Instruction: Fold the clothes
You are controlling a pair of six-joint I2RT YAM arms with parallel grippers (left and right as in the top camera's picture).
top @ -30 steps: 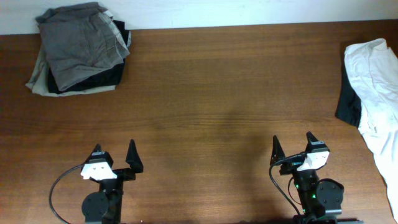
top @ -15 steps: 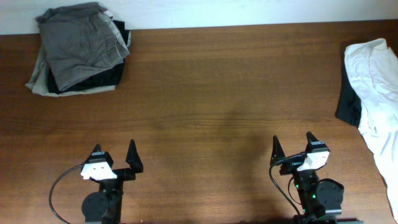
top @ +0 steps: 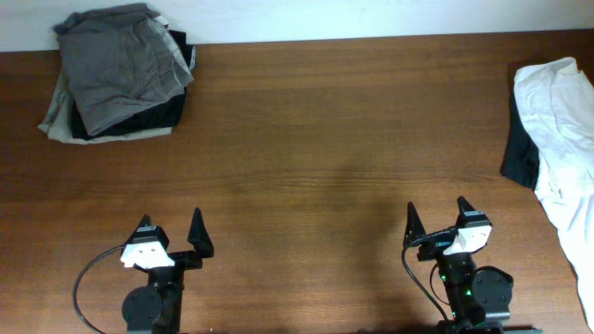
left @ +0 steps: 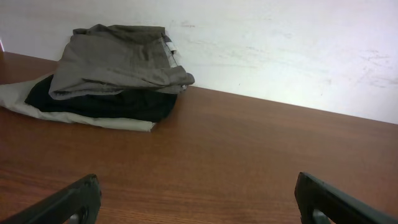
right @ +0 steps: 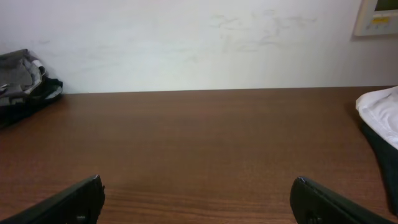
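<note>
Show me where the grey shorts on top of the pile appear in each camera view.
Overhead: grey shorts in the top left corner.
Left wrist: grey shorts upper left.
Right wrist: grey shorts partly seen at the far left edge.
Shared landmark: the white wall behind them.

- No words, brands or numbers can be read anywhere from here.
- The pale wall panel [right: 379, 17], far right, bears small marks, too blurred to make out.
</note>
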